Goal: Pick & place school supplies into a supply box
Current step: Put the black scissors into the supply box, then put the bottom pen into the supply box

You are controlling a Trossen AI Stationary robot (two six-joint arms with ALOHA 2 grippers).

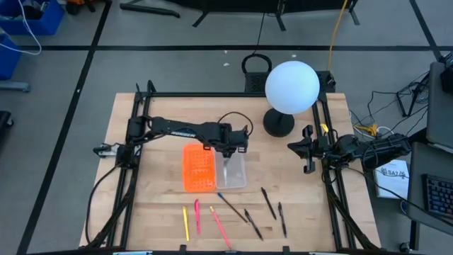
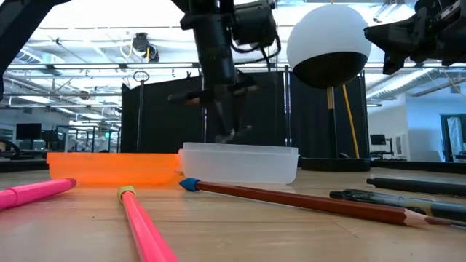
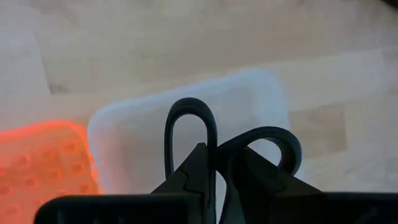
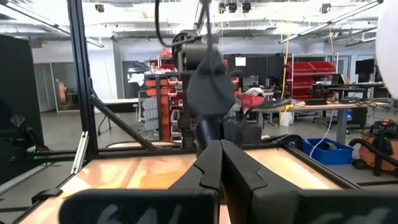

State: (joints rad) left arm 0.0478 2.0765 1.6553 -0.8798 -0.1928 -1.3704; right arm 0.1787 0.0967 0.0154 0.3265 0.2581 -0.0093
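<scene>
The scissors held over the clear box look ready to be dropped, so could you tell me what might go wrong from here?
The left gripper is shut on the scissors above the supply box, near the end farthest from the pencils. Released here, they could catch the rim and tip out. The orange panel lies right beside the box, so a bounce could land them there.

The supply box [image 1: 234,172] lies just right of the perforated panel [image 1: 199,168], pens [image 1: 272,205] scattered nearer the front edge.

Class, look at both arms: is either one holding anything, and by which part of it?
The left pincer holds the scissors above the clear box, pinched just below the handle loops. The right pincer is shut and holds nothing.
</scene>
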